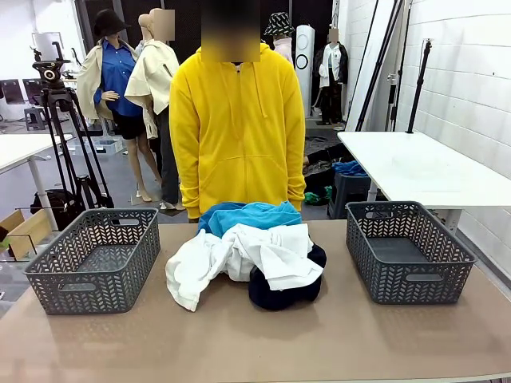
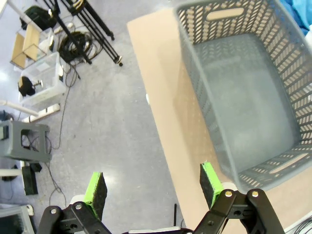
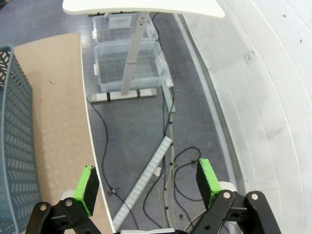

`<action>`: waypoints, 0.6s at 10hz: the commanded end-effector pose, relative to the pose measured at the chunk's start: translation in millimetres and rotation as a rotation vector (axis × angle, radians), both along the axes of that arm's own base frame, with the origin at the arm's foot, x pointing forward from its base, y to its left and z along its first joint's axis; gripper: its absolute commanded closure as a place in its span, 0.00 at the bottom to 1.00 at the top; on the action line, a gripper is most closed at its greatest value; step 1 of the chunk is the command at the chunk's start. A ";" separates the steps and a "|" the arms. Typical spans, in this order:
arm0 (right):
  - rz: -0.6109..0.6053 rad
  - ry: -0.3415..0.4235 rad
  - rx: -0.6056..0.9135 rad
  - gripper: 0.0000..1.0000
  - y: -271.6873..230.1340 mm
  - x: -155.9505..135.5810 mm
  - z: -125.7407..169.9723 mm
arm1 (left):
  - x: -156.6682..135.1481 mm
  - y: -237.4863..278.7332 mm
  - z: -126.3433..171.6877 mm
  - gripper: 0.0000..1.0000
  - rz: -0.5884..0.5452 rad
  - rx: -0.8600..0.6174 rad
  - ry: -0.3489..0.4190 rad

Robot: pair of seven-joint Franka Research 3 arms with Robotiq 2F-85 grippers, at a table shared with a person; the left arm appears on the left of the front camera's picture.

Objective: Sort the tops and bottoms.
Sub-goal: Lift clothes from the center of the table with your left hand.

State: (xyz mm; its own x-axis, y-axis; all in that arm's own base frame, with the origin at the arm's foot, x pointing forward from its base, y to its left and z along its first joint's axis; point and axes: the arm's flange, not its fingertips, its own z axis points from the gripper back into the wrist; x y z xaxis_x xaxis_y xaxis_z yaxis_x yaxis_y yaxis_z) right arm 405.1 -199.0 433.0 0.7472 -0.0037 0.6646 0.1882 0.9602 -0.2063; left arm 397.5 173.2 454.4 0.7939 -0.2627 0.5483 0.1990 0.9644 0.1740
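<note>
- My left gripper [image 2: 152, 185] and right gripper [image 3: 147, 184] both gape wide, empty.
- The white shirt [image 1: 271, 255] drapes over the dark bottoms [image 1: 275, 297]; a grab there could drag both.

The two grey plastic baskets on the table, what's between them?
In the front view, a soft white shirt lies heaped over a dark navy garment, with bright blue garments behind.

Wrists tipped down, jaws spread.
From the wrist cameras: left black, green-padded two-finger gripper [image 2: 152, 187] points downward, jaws wide apart, pads parallel; right black, green-padded two-finger gripper [image 3: 146, 183] in like pose, jaws equally wide.
</note>
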 end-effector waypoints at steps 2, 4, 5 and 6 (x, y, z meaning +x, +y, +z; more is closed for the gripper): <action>0.009 0.006 -0.006 0.00 0.0 -0.3 0.2 | 26.4 -41.1 65.7 0.00 -0.192 0.020 -0.122; 0.009 0.006 -0.006 0.00 0.0 -0.3 0.2 | 35.2 -81.8 101.1 0.00 -0.362 0.008 -0.204; 0.009 0.006 -0.006 0.00 0.0 -0.3 0.2 | 42.0 -107.6 112.6 0.00 -0.471 -0.041 -0.223; 0.009 0.006 -0.006 0.00 0.0 -0.3 0.2 | 51.2 -135.9 113.0 0.00 -0.577 -0.073 -0.198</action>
